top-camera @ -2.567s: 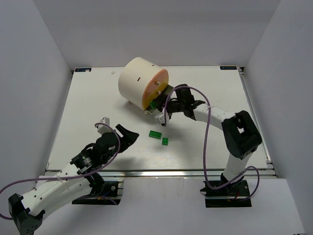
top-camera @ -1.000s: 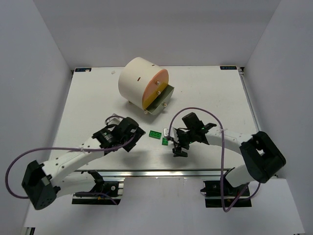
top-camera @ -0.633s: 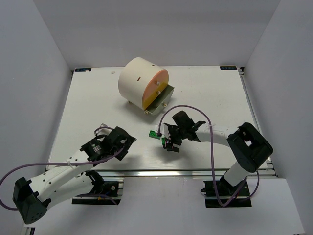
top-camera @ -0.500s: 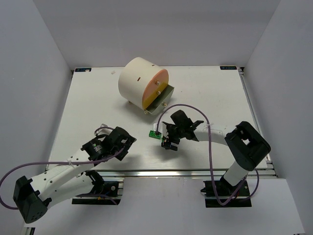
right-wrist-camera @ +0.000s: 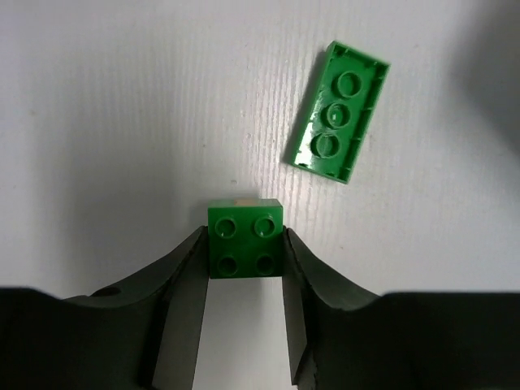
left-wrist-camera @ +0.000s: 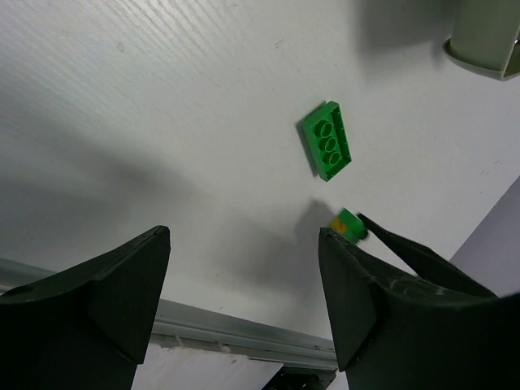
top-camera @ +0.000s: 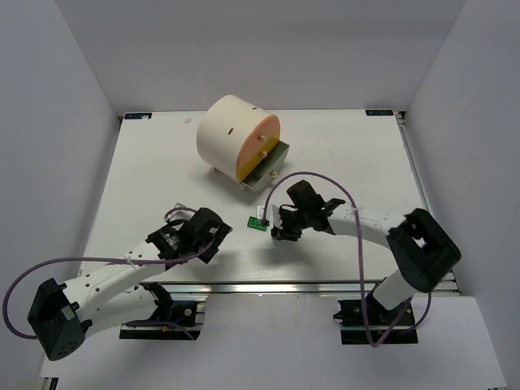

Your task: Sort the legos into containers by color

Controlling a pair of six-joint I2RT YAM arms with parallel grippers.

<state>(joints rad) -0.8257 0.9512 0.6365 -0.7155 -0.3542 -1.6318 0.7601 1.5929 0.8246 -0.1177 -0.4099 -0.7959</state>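
Since half a second ago, your left arm (top-camera: pixel 122 276) has slid forward toward the middle. Your right arm (top-camera: pixel 382 227) has swung its elbow out to the right. One second ago the small green brick (right-wrist-camera: pixel 245 240) lay on the table (top-camera: pixel 146 171). Now your right gripper (right-wrist-camera: pixel 244 244) has it.

The cream drum (top-camera: pixel 227 130) stands at the back of the white table, with its round face turned toward the arms. The orange drawer (top-camera: pixel 258 145) is shut. The olive-grey drawer (top-camera: pixel 268 169) under it is pulled out.

Your right arm reaches low across the table toward the left, with its elbow bent near the front edge. The right gripper points down. Its two fingers (right-wrist-camera: pixel 180 296) squeeze the small green brick, one on each side, and both touch it. The brick sits right at the fingertips with its four studs facing the wrist camera. In the left wrist view its shadow lies a little apart from it on the table.

Your left arm stretches low from the front left corner. Your left gripper (left-wrist-camera: pixel 242 244) is near the middle front. Its fingers are spread wide and hold nothing.

The long green brick (right-wrist-camera: pixel 335 111) lies flat on the table, just past the right fingertips and a bit to the side. It does not touch the small brick. It is near the right gripper, between both grippers and the drum.
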